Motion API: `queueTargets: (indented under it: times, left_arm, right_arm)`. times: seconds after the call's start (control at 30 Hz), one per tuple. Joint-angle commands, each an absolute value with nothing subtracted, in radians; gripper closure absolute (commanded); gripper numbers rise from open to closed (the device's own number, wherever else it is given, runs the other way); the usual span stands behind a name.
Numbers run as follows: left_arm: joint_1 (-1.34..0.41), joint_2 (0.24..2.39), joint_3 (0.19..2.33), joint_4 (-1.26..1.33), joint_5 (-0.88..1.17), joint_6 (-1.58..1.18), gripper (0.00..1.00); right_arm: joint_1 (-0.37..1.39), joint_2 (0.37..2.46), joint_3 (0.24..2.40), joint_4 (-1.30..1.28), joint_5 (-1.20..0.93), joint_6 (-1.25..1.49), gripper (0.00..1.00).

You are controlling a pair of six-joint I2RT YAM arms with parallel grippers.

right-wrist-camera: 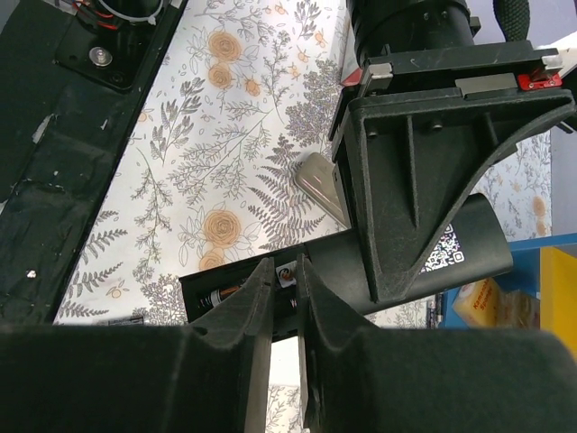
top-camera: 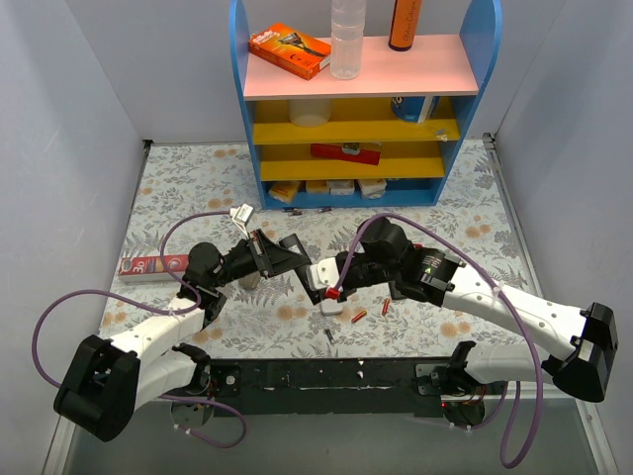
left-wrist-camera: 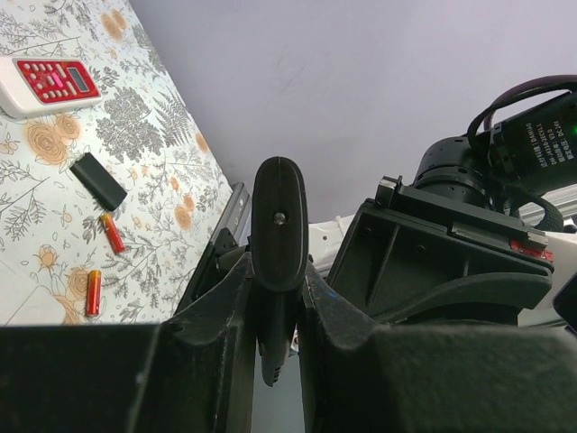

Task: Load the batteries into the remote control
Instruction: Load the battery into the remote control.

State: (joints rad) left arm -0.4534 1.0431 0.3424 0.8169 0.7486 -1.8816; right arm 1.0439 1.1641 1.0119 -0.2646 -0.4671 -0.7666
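Note:
My left gripper [top-camera: 289,253] is shut on the remote control [left-wrist-camera: 278,225], held off the table; only its dark back and edge show. In the right wrist view its battery compartment [right-wrist-camera: 236,293] is open with one battery [right-wrist-camera: 216,294] lying inside. My right gripper [right-wrist-camera: 286,271] is shut on another battery [right-wrist-camera: 287,274], its end between the fingertips at the compartment. In the top view the right gripper [top-camera: 331,281] meets the remote's end. Two loose red-orange batteries [top-camera: 359,317] [top-camera: 384,308] lie on the table, also in the left wrist view [left-wrist-camera: 113,233] [left-wrist-camera: 93,291].
A white remote with red buttons [left-wrist-camera: 50,83] lies under the right gripper [top-camera: 332,304]. A black battery cover [left-wrist-camera: 99,180] lies beside it. A rounded grey object [right-wrist-camera: 320,185] lies under the left gripper. A red-and-white pack [top-camera: 153,265] is at the left, a blue shelf [top-camera: 356,119] behind.

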Motion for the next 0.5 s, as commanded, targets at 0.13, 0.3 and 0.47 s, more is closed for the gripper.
queueTargets:
  times: [0.13,0.3,0.47]
  left_arm:
    - [-0.454,1.029,0.359,0.994,0.721,-2.009,1.0]
    - [-0.449,1.012,0.376,0.982,0.719,-2.008,1.0]
    - [-0.445,0.986,0.4,0.94,0.727,-1.977,1.0]
  right_arm:
    - [1.037,1.175,0.971,-0.314,-0.471,-0.747,0.84]
    - [1.037,1.178,0.95,-0.319,-0.465,-0.738,0.84]
    - [1.035,1.169,0.927,-0.308,-0.457,-0.718,0.84]
